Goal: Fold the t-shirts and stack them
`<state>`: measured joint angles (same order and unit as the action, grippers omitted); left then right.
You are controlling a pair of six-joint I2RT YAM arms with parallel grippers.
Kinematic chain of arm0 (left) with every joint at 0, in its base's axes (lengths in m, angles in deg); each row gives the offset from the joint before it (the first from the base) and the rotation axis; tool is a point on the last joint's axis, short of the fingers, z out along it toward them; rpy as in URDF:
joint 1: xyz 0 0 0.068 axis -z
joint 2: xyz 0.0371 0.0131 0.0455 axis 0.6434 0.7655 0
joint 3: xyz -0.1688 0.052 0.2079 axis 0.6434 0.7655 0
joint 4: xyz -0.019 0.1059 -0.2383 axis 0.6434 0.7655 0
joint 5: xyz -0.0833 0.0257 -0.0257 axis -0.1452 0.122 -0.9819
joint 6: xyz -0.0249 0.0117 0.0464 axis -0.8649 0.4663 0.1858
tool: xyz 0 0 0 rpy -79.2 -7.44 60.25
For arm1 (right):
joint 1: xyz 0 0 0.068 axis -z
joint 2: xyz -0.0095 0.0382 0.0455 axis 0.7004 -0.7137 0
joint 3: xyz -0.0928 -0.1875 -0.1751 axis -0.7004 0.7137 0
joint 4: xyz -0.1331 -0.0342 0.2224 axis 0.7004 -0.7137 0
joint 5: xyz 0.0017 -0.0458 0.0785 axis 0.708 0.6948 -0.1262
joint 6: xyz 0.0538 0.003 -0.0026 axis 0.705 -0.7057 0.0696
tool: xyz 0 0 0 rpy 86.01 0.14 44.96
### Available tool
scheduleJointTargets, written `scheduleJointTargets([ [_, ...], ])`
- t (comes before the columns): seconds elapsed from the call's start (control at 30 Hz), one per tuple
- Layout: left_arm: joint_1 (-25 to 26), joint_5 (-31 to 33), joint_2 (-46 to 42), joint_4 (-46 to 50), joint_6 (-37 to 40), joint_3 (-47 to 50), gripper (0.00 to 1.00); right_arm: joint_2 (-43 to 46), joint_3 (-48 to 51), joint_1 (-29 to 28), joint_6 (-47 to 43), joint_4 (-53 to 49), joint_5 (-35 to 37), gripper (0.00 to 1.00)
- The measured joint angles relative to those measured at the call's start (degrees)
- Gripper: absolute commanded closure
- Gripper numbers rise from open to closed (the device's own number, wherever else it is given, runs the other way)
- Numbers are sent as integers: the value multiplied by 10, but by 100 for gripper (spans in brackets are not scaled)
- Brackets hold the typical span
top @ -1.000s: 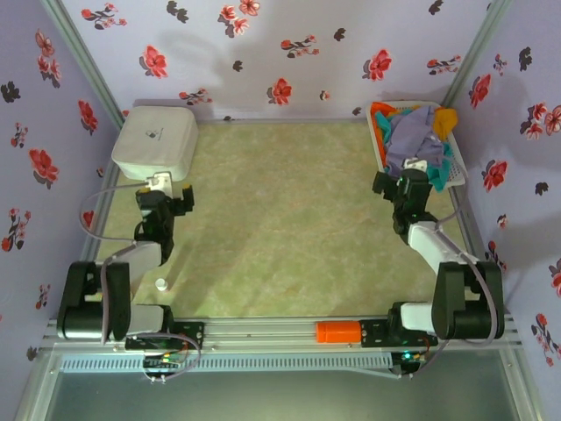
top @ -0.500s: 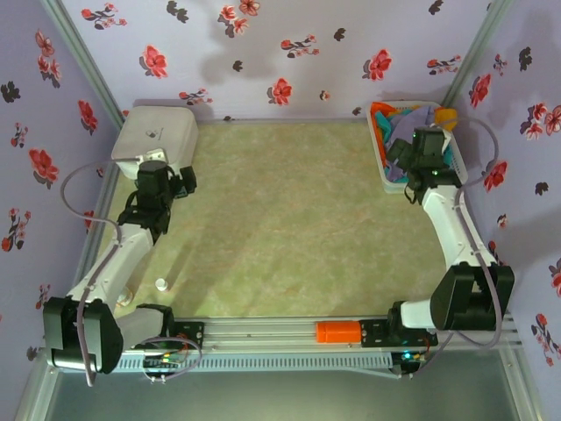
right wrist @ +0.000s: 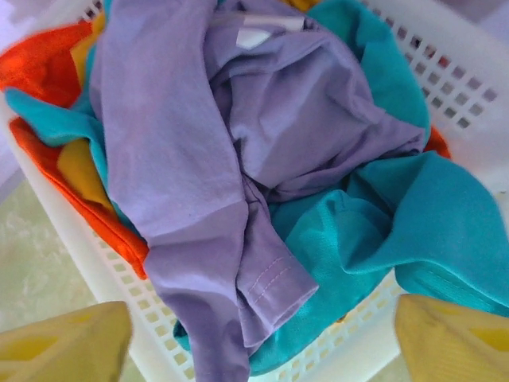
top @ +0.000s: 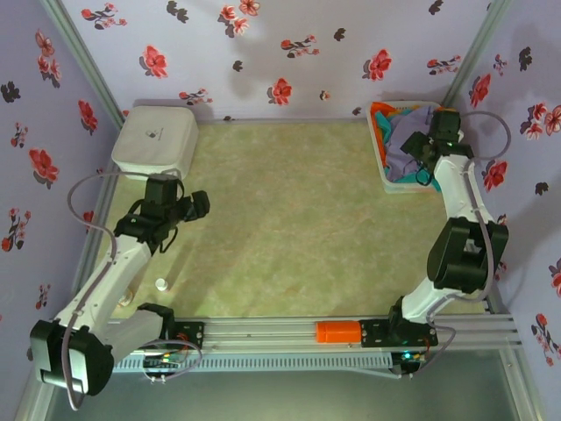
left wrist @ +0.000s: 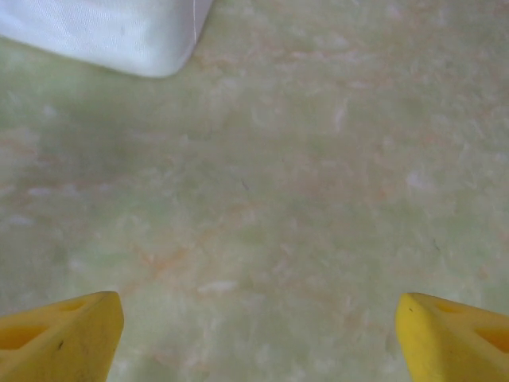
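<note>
Top view: the t-shirts (top: 405, 140) lie heaped in the basket (top: 387, 180) at two o'clock, under the right gripper (top: 424, 147). The left gripper (top: 195, 207) is well apart, at nine.
Left wrist: its jaws stand wide over the table (left wrist: 278, 199).
Right wrist: jaws wide, and the lavender shirt (right wrist: 183, 159) is just below, running from eleven to six.

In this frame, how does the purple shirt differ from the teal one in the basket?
The purple shirt lies on top; the teal shirt sits under and beside it. The purple shirt shows a white neck label; the teal shirt shows none. Both are crumpled and unfolded, in the white basket.
</note>
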<state>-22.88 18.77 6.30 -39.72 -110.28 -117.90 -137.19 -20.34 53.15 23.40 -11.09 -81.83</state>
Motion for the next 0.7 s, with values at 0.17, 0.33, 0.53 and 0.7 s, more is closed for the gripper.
scheduleJointTargets([
  [0.17,14,-14,-22,12,-14,34,12,-67,-33,0,6,17,-9,24],
  [0.33,22,-25,-32,21,-28,51,13,-141,-97,0,8,27,-19,30],
  [0.53,36,-33,-50,22,-47,73,14,-197,-139,0,8,39,-24,36],
  [0.7,40,-35,-51,24,-56,77,15,-224,-168,0,-1,39,-29,55],
])
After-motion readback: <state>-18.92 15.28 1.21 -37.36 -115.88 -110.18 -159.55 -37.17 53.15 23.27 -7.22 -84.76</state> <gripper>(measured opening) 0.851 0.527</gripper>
